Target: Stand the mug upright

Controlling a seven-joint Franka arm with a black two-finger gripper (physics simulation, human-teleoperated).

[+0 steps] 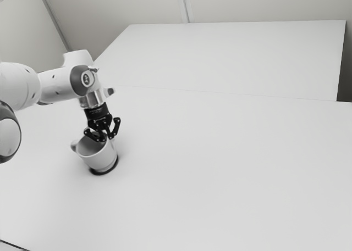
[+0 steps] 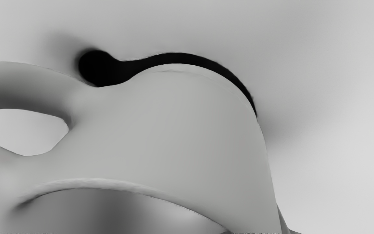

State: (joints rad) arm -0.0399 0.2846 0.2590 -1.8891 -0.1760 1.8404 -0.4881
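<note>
Although unclear whether open or closed, gripper (image 1: 106,136) at mouth of mug (image 1: 101,161); round arm emblem (image 1: 87,78) illegible.

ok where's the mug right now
In the exterior view, the mug is in the left part, directly below the end of the arm; it also looms close in the wrist view.

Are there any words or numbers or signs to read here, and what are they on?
Round mark on the arm's dark joint: too small to read.
Mug: no writing that I can see.
Table: no writing that I can see.
So there is nothing I can read out to you.
</note>
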